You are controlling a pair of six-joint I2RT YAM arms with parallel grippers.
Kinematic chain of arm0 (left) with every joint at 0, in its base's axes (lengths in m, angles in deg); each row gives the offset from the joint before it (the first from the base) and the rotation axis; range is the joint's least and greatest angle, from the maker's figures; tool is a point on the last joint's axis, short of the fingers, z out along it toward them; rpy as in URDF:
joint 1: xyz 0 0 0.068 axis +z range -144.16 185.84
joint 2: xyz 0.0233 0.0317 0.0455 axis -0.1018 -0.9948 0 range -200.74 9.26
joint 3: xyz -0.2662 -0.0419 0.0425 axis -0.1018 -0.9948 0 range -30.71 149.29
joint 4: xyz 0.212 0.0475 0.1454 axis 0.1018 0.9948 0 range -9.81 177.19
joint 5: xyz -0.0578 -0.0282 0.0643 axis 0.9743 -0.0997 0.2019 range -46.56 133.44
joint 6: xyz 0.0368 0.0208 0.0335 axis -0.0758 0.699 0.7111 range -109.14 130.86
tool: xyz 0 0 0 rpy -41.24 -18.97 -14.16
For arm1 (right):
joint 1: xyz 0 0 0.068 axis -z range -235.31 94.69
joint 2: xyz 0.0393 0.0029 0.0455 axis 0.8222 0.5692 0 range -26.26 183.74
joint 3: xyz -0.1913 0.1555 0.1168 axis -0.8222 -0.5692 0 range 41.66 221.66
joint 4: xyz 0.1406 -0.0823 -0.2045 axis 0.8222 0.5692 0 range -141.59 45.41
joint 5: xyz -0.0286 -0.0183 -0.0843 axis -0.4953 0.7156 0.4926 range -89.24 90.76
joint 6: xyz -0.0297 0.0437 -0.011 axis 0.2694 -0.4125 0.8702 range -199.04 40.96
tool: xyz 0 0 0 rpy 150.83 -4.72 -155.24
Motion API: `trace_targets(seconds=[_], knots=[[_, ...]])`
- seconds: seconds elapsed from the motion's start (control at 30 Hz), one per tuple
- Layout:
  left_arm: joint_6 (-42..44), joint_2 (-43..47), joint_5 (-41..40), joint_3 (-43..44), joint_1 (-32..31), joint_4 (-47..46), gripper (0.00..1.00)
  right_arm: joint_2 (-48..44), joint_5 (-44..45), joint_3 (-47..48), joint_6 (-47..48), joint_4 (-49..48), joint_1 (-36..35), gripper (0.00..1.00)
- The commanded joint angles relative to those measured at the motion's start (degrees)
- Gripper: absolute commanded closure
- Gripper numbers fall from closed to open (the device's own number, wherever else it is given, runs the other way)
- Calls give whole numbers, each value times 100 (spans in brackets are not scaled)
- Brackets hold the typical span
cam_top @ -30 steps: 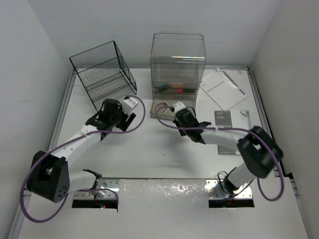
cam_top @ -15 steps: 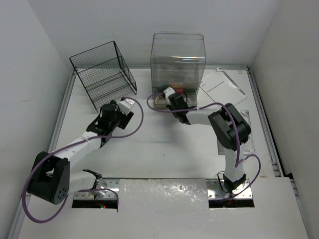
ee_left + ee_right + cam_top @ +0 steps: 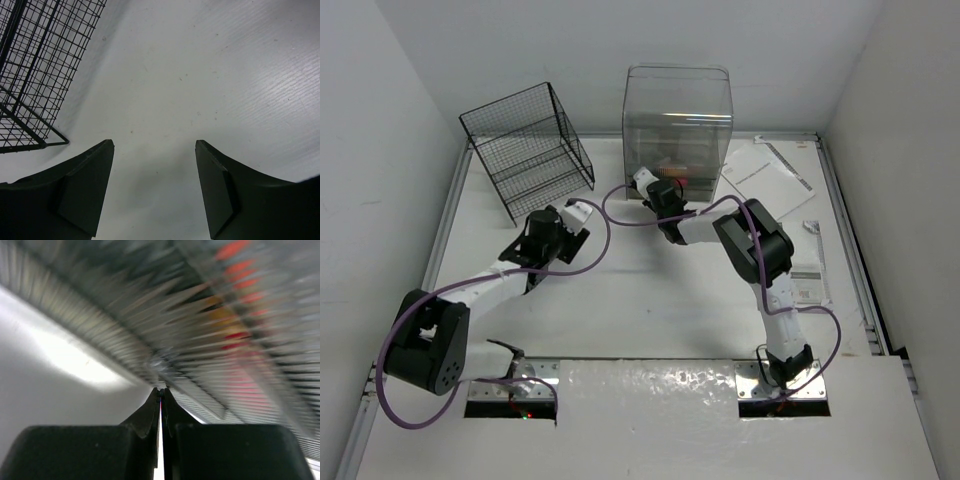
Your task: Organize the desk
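Reaching the box: the right tool (image 3: pixel 643 184) now sits at the low front mouth of the clear box (image 3: pixel 677 110), at the back of the surface (image 3: pixel 620 310). A second ago it is out over the middle; since then its arm folds sharply back on itself to bring the tip in. The jaws are pressed flat together. The right wrist view, smeared by motion, shows only a hairline of red between the tips, so whether anything thin is pinched there cannot be told. A tan loop that lies in the box's open drawer a second ago no longer shows from above. It may be hidden in the box with the drawer.

The left tool (image 3: pixel 154 145) hangs spread and empty over bare surface just beside the wire basket (image 3: pixel 525 140), its arm only slightly shifted.

The surface stretches beneath both arms, with the basket at back left, the box at back centre, and papers (image 3: pixel 767 178) at back right. The swing reads as a push to shut the box's drawer, with the papers likely left to sort.
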Motion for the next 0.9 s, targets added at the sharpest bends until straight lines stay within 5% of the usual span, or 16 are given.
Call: trace_targets(seconds=[0.0, 0.33, 0.5, 0.53, 0.6, 0.67, 0.77, 0.87], knots=[[-9, -22, 70, 112, 60, -265, 36, -111, 510, 121, -118, -876, 41, 100], [0, -40, 79, 182, 68, -133, 36, -629, 318, -228, -495, -271, 58, 100], [0, -84, 404, 253, 60, 104, 36, -2078, -359, -1214, -1049, 562, 50, 97], [0, -93, 509, 287, 60, 131, 36, -2306, -394, -1433, -1224, 782, 58, 91], [-18, -93, 588, 305, 68, 192, 36, -2720, -290, -1531, -1409, 1738, 76, 58], [-27, -75, 754, 340, 68, 245, 36, -3160, -332, -1427, -1804, 3077, 268, 39], [-62, -66, 852, 410, 68, 341, 36, -3389, -1574, -1040, -2639, 4706, 1075, 21], [-79, 4, 905, 446, 68, 465, 36, -3627, -2474, -1206, -2904, 4976, 2138, 10]])
